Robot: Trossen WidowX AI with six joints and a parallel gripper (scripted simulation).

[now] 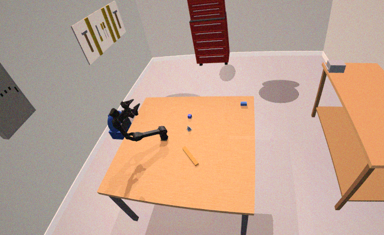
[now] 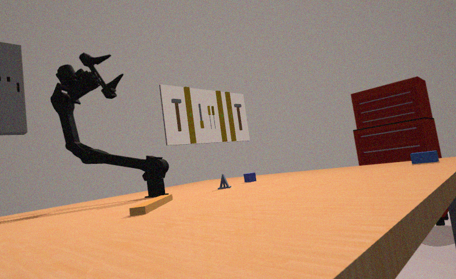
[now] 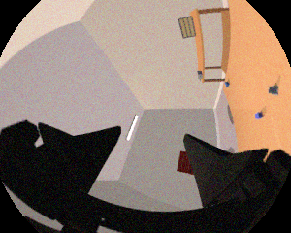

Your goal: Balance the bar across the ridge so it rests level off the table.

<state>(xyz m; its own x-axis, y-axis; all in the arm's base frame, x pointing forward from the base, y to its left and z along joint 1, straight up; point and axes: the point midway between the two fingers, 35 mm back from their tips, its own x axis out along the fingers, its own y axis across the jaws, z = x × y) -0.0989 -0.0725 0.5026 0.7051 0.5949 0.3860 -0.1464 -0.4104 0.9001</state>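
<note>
The yellow-orange bar (image 1: 190, 156) (image 2: 157, 203) lies flat on the table (image 1: 217, 180) (image 2: 258, 235), near the arm's base. It is not seen in the wrist view. The small grey-blue ridge (image 1: 189, 128) (image 2: 223, 182) (image 3: 274, 90) stands upright on the table, apart from the bar, with nothing across its top. My gripper (image 1: 136, 102) (image 2: 116, 64) (image 3: 153, 132) is open and empty. It is raised high above the table on the arm's far side from the bar, its fingers pointing up and outward.
A small dark-blue cube (image 1: 189, 116) (image 2: 250, 177) (image 3: 259, 116) sits beyond the ridge. A blue block (image 1: 243, 103) (image 2: 424, 157) (image 3: 227, 83) sits near the table's far corner. A second table (image 1: 362, 96) stands apart at the right.
</note>
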